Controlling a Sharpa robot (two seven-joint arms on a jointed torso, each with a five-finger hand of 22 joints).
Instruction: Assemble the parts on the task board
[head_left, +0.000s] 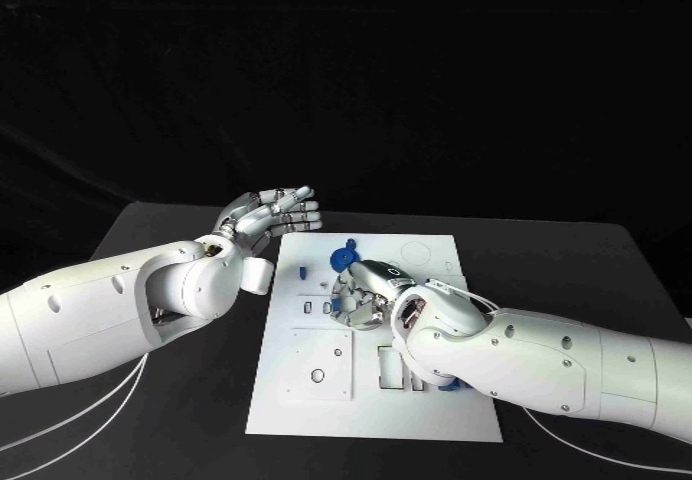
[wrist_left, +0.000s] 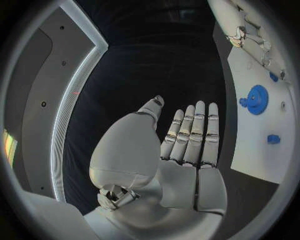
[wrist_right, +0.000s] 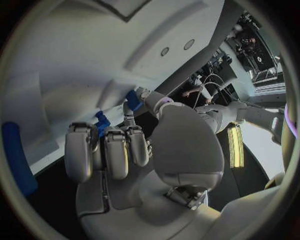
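**Two hands at the task board, one working over its middle**

The white task board (head_left: 378, 400) lies on the black counter (head_left: 577, 260). The left hand (head_left: 274, 215) hovers off the board's far-left corner, fingers straight and close together, holding nothing. The right hand (head_left: 368, 295) is curled over the board's middle; it appears to grasp a small blue part. A round blue part (head_left: 342, 258) sits just beyond it; a small blue part (head_left: 303, 270) stands near the left edge.
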